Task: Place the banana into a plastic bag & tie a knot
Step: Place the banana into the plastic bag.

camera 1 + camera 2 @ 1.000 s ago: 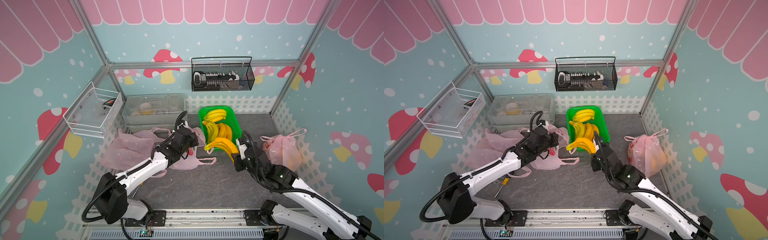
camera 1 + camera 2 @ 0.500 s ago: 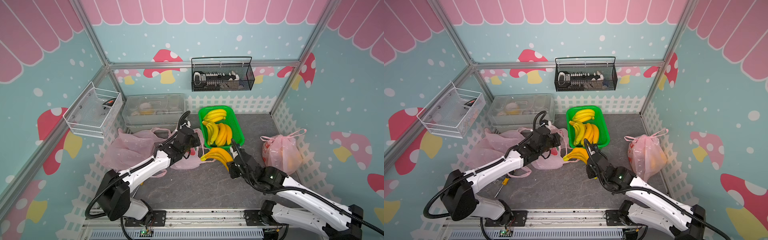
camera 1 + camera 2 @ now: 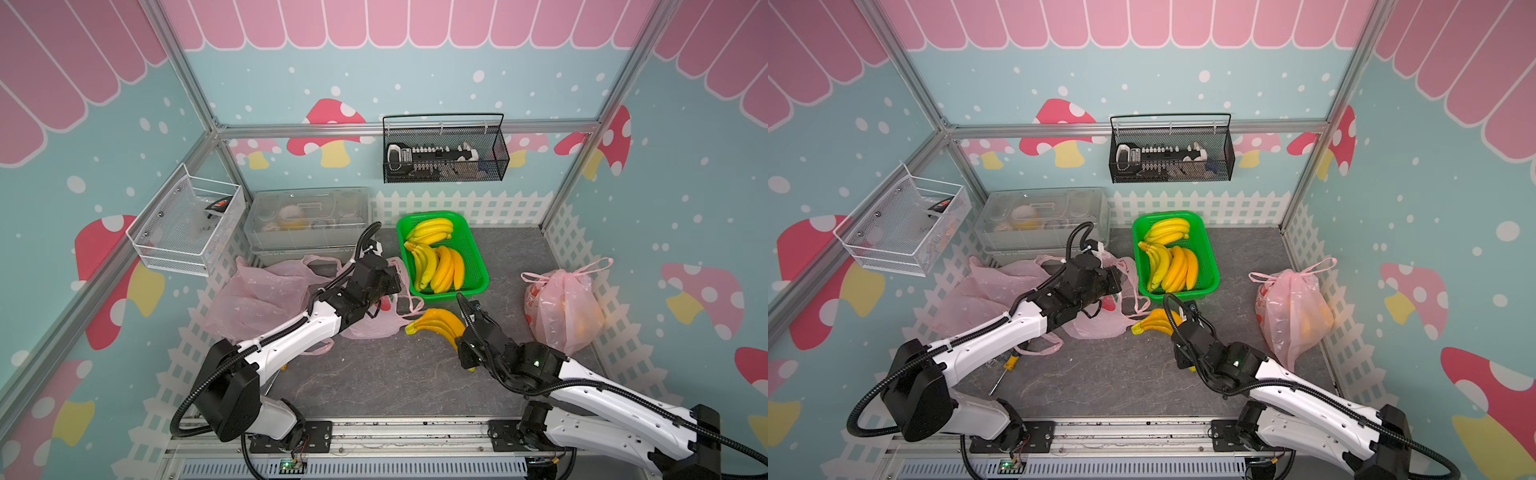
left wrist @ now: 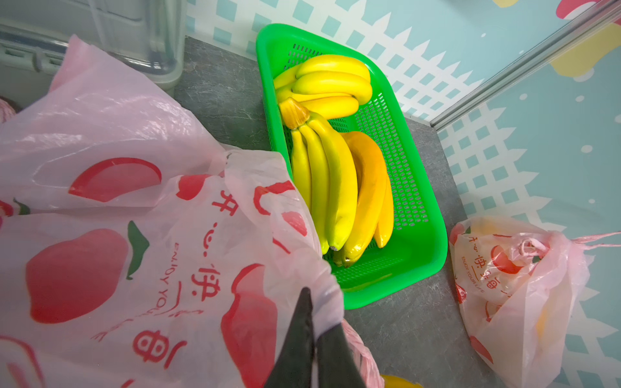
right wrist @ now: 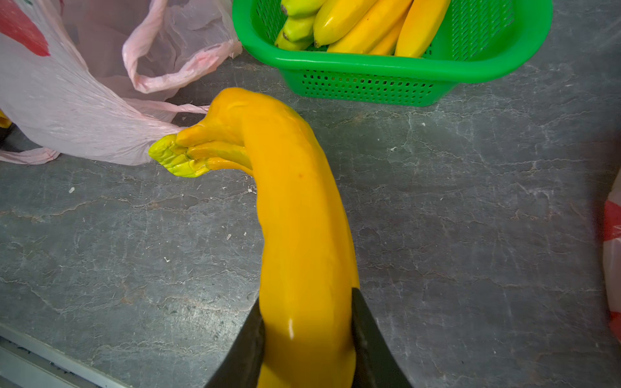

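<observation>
- Print on the thin, crinkled pink plastic bag (image 4: 161, 235) read "ENJOY YOU…" in red, beside red characters and fruit shapes. The left gripper (image 4: 312, 322) had its black jaws pressed together on a fold of the film.
- The banana bunch (image 5: 295, 208), glossy, curved and orange-yellow with a green stem, was outside that bag with its stem end at the bag's side. The right gripper (image 5: 305, 332) pinched it.
- The green basket (image 4: 420, 255), perforated plastic, held more bunches.
- The knotted bag (image 4: 524, 285) read "ENJOY YOUR LIFE".

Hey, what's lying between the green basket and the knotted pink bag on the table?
Nothing. Only bare grey tabletop separates the green basket and the knotted pink bag; both top views and the left wrist view show that stretch bare.
</observation>
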Robot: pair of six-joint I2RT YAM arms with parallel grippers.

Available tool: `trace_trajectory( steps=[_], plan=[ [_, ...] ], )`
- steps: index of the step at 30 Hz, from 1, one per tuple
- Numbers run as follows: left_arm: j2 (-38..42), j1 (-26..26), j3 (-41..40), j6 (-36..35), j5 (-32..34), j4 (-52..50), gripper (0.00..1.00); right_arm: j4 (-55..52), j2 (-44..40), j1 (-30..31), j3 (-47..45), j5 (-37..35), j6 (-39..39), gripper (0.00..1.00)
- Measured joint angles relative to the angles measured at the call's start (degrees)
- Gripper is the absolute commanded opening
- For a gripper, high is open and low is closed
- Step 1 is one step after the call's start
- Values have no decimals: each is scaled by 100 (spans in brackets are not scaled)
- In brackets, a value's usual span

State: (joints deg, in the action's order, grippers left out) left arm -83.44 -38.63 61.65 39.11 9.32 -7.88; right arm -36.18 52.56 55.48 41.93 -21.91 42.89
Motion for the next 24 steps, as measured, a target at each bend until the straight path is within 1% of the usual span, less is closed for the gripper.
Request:
trace_trajectory(
  steps=[5, 10, 16, 19, 24],
  plan=[
    [295, -251, -275, -116, -15, 4, 0, 389, 219, -2, 144, -57, 2, 11],
    [1084, -323, -935, -273, -11, 55, 0, 516, 203, -4, 619, -160, -83, 10],
    [1954, -345, -1576, -365, -17, 195, 0, 570, 238, -4, 697, -170, -103, 8],
    [2111, -461, -1600, -358, -15, 319, 0, 664, 404, 4, 695, -52, -92, 7],
    [1991, -745, -1539, -319, 33, 479, 0, 1025, 560, 50, 643, 245, 28, 7]
  ],
)
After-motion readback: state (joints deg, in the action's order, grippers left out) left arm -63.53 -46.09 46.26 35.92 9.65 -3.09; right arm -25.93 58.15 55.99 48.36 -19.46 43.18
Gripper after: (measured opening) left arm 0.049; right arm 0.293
